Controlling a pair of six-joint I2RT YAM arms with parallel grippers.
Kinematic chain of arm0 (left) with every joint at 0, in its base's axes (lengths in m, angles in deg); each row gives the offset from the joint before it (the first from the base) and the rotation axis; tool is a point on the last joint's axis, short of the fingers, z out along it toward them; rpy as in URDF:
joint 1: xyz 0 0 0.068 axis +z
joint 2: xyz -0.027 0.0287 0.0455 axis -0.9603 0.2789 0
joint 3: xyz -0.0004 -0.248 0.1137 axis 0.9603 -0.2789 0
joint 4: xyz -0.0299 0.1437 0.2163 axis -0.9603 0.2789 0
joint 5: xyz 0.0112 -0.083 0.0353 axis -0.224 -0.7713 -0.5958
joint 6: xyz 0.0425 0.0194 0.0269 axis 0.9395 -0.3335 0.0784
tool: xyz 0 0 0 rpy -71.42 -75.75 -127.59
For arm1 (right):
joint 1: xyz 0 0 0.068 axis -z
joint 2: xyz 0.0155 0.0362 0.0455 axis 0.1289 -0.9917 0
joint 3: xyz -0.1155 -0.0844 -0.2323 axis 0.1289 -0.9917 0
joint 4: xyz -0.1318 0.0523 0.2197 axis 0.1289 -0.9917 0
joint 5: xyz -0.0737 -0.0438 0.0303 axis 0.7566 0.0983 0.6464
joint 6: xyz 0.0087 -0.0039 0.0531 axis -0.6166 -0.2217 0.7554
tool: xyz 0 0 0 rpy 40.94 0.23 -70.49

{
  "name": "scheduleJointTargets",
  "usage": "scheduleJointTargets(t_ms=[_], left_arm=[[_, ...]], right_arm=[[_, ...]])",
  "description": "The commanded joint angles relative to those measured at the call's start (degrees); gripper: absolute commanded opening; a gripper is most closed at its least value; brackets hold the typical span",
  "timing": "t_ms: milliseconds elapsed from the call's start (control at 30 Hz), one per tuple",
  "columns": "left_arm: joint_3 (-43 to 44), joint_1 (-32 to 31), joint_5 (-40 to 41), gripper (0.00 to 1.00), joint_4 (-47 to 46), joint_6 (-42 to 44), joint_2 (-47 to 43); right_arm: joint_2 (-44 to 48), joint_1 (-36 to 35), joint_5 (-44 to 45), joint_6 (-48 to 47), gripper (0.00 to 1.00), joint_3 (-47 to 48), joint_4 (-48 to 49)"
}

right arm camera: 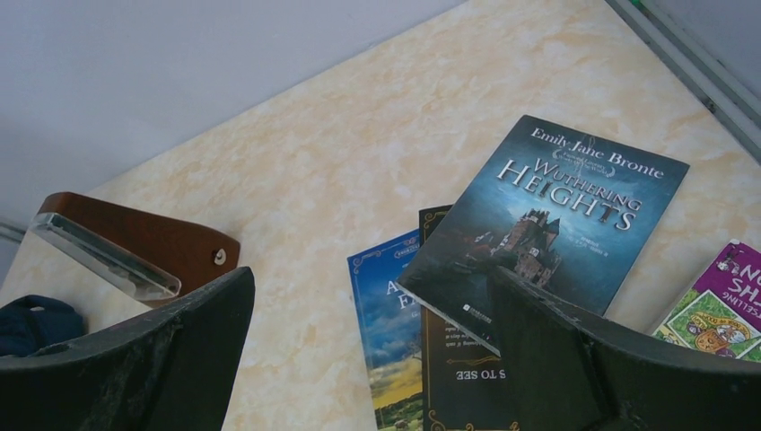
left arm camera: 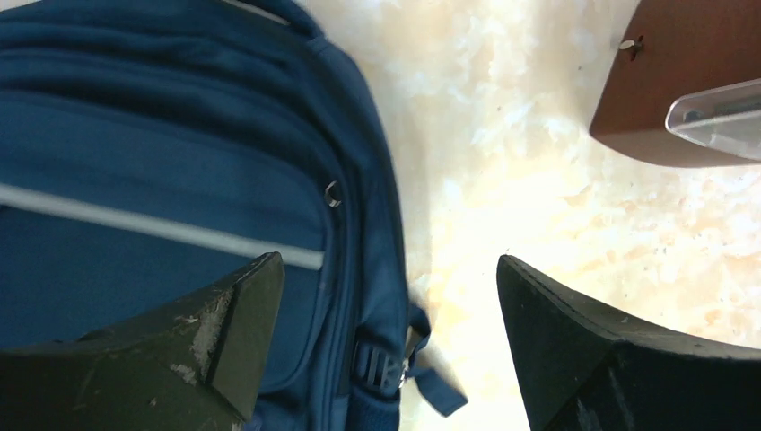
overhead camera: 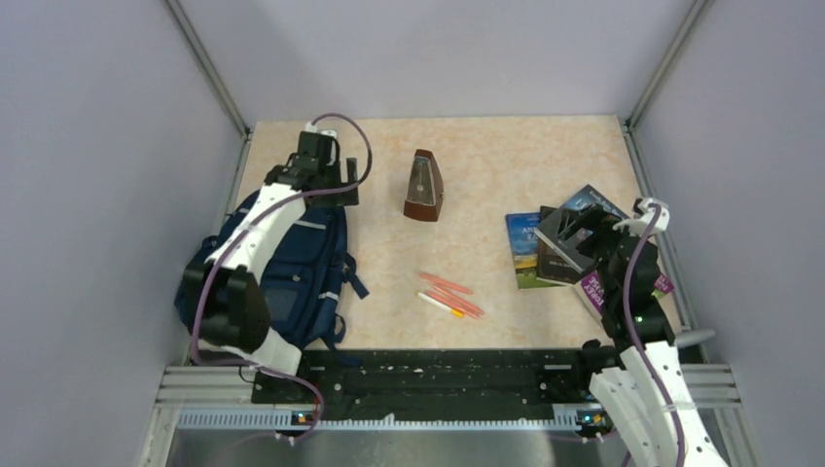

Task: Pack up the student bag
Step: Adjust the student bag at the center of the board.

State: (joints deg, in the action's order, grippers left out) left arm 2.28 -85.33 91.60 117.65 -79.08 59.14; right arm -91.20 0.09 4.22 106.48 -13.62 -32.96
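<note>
We see the surface [overhead camera: 506, 156] open on every side of the metronome [overhead camera: 424, 187]. The student bag [overhead camera: 302, 277] lies to its left, along the surface's left edge. Books [overhead camera: 523, 243] fan out to its right, and pens [overhead camera: 450, 295] lie nearer the arm bases. The left end effector [left arm camera: 386, 296] and the right end effector [right arm camera: 372, 305] are both spread wide, holding nothing.

Place: robotics lab test cell.
Walls: plain grey panels [overhead camera: 88, 146] at left, back and right.
Bottom edge: aluminium mounting rail [overhead camera: 195, 384].
</note>
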Motion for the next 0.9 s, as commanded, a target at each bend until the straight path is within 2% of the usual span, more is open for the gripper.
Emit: scheduleJointTargets(t_ms=[0,200,400,867], left_arm=[[7.71,-1.7,-0.54,0.93,5.0,-0.87,9.49],[6.06,-3.15,-0.72,0.89,3.25,-1.25,17.08],[3.03,-3.31,-4.22,0.82,1.48,-2.07,16.69],[2.66,-3.68,3.58,0.69,1.79,-1.11,19.37]], right_arm=[[2.86,0.57,-0.3,-0.2,0.99,0.84,-0.59],[3.8,0.56,-0.76,0.64,0.99,0.44,-1.0],[3.71,0.56,-0.87,1.14,0.98,-0.12,-0.57],[3.8,0.55,-0.69,1.3,0.98,-0.64,-0.74]])
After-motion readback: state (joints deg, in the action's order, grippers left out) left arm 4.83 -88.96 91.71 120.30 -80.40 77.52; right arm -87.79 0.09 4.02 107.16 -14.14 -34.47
